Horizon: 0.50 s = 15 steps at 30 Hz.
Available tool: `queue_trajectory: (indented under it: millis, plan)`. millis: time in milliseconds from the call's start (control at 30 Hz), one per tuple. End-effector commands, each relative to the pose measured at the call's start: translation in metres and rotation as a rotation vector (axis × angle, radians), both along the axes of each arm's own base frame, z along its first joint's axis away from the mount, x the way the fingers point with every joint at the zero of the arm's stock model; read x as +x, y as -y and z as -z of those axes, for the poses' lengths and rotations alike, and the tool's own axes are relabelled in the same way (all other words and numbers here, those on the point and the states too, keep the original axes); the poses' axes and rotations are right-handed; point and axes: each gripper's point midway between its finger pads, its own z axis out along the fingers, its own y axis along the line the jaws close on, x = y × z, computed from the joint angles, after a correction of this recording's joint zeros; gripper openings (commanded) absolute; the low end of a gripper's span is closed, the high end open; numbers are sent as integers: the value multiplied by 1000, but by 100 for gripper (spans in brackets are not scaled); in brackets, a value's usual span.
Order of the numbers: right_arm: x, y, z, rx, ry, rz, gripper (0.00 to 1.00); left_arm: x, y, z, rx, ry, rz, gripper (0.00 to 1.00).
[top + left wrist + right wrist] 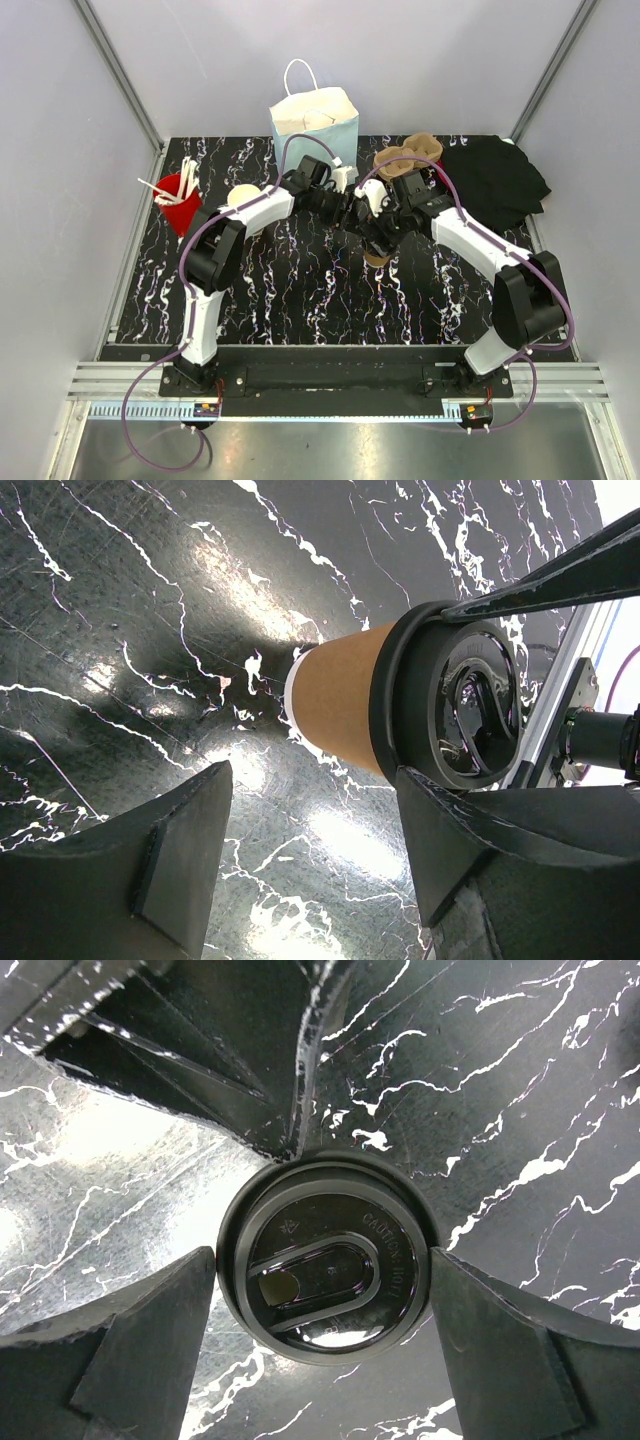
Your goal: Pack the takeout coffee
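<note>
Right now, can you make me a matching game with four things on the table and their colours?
Things:
1. coffee cup
2. lid
3. paper bag
4. stick holder

Colours:
A. red
B. black
C. tan
D. pale blue

Pairs: 1-C, 2-B, 3-D, 4-A
</note>
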Motion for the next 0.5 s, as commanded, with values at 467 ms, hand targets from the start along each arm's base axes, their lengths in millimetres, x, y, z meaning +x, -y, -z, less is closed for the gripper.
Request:
queue_trajectory:
  millis: [467]
  plan:
    - [-10,-5,10,2,-32,-17,88,-6,14,-26,-117,24,54,69]
